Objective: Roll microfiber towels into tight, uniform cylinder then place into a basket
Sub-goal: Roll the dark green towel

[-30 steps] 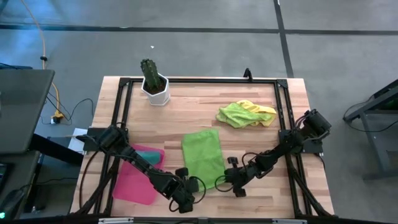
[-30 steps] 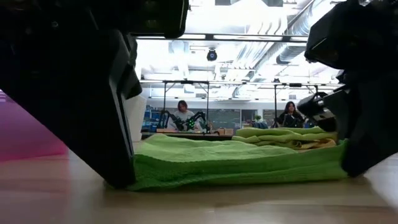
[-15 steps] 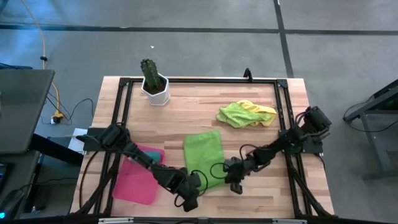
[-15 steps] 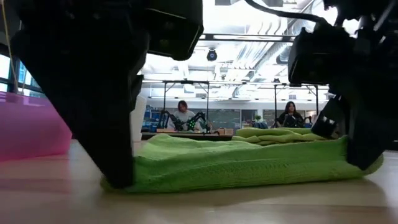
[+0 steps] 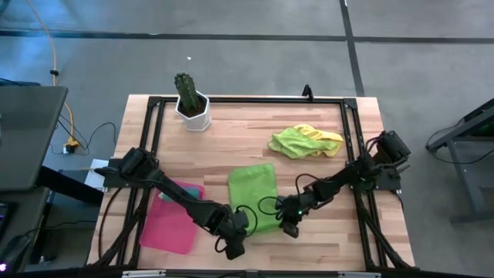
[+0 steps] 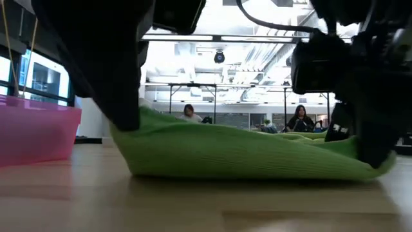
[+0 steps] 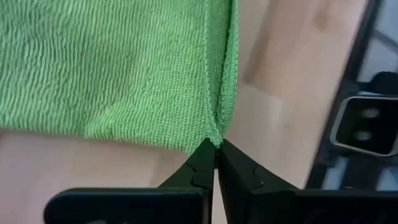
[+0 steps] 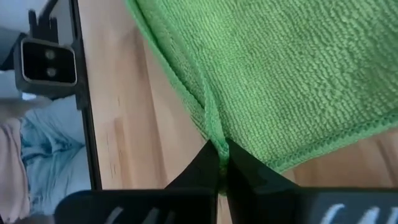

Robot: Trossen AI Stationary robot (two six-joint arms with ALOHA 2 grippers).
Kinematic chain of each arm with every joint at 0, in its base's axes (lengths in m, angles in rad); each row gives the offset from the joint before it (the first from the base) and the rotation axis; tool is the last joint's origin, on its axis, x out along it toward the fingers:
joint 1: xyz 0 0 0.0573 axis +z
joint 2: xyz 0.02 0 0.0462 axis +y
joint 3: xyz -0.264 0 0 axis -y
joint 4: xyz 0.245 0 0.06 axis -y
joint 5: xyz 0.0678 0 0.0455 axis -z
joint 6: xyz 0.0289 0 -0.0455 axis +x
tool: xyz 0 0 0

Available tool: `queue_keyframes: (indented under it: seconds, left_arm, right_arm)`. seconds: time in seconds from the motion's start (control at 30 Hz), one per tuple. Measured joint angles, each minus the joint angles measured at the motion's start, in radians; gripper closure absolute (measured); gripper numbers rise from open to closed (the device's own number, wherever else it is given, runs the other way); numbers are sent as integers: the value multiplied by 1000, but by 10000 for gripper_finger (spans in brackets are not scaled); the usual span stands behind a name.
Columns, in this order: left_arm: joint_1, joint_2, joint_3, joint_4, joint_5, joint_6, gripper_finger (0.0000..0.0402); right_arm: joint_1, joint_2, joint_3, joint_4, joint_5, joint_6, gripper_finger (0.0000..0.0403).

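Low and centre in the high view, the green towel (image 5: 252,194) lies spread on the wooden table (image 5: 255,143), a rectangle whose long axis runs from the upper part of the picture toward its lower edge, tilted slightly. Its lower end is pinched at both corners: the left gripper (image 5: 237,228) has its jaws closed on the lower-left corner, the right gripper (image 5: 287,224) closed on the lower-right one. Both wrist views show the hem bunched between the dark fingertips (image 7: 208,155). From table height the left corner rides higher off the wood than the right, and the cloth sags between them.

Judging by that sag and the ribbed pile, the towel is light, limp and not slippery; it will fold wherever unsupported, so corner grips on the hem suit it, and rolling should run along the long axis, both corners kept level.

At the picture's lower left lies the pink basket (image 5: 162,232), a teal towel (image 5: 184,190) at its upper edge. Toward the upper right, a lime green towel (image 5: 292,142) is heaped on a yellow towel (image 5: 330,137). A potted cactus (image 5: 191,101) stands at the upper left.
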Motion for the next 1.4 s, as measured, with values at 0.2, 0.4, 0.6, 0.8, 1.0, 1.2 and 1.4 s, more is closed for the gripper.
queue_keyframes:
  seconds: [0.2,0.4,0.6,0.8,1.0,1.2,1.4]
  left_arm:
    - [22,0,0,-98,-31,-13,396]
    - [45,0,0,-116,-65,7,396]
    - [63,4,0,-152,-113,11,396]
    - [78,22,1,-176,-129,22,396]
    - [98,43,2,-179,-135,20,396]
    - [101,59,4,-177,-139,30,396]
    - [102,60,4,-176,-140,45,396]
  right_arm:
    - [-37,0,1,3,-23,34,402]
    - [-68,0,1,-10,-33,62,402]
    - [-79,-3,2,-67,30,59,402]
    - [-80,-3,2,-68,34,52,402]
    - [-83,-3,2,-66,37,23,402]
    - [-83,-3,2,-66,39,-42,383]
    - [-83,-4,3,-69,28,-181,320]
